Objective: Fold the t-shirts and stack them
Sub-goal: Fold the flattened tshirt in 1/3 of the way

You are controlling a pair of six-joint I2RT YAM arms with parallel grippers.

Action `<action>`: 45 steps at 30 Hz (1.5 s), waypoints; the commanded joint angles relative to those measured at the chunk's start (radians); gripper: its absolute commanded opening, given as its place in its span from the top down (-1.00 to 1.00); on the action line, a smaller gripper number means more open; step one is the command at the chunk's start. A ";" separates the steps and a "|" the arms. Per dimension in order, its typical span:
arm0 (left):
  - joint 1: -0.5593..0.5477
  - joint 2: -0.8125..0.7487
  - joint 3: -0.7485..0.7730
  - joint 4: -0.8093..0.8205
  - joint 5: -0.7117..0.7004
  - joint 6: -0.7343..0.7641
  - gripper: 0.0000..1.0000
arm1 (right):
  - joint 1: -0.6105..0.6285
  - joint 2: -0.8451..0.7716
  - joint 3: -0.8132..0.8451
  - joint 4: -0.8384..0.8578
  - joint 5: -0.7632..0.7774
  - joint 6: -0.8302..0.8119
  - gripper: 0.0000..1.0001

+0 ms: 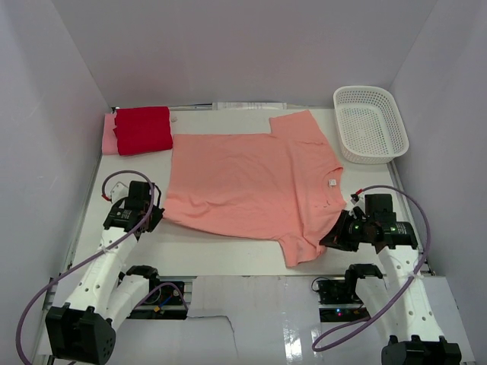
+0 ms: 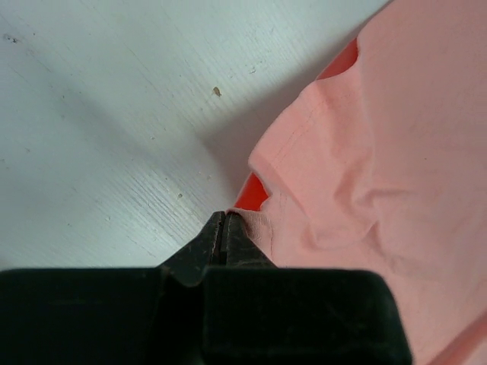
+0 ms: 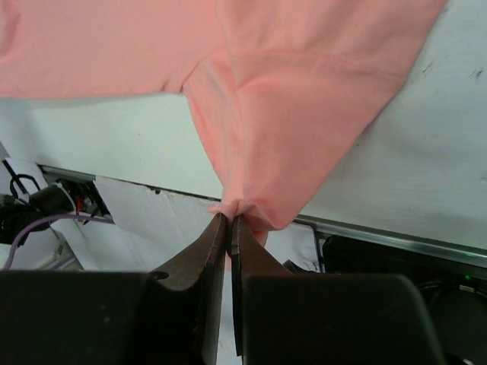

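Tabletop (image 1: 228,251) carries salmon t-shirt (image 1: 251,182), pinched by left gripper (image 2: 226,217) and right gripper (image 3: 229,218)

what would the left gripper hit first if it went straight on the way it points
The peach t-shirt itself: the left gripper is shut on its edge, and the raised cloth sits right ahead. Red showing past it is probably the folded red shirt, but depth is unclear.
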 commanded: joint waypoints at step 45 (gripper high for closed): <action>0.271 0.163 0.057 0.182 0.144 0.245 1.00 | 0.184 0.467 0.444 0.036 0.253 -0.049 0.85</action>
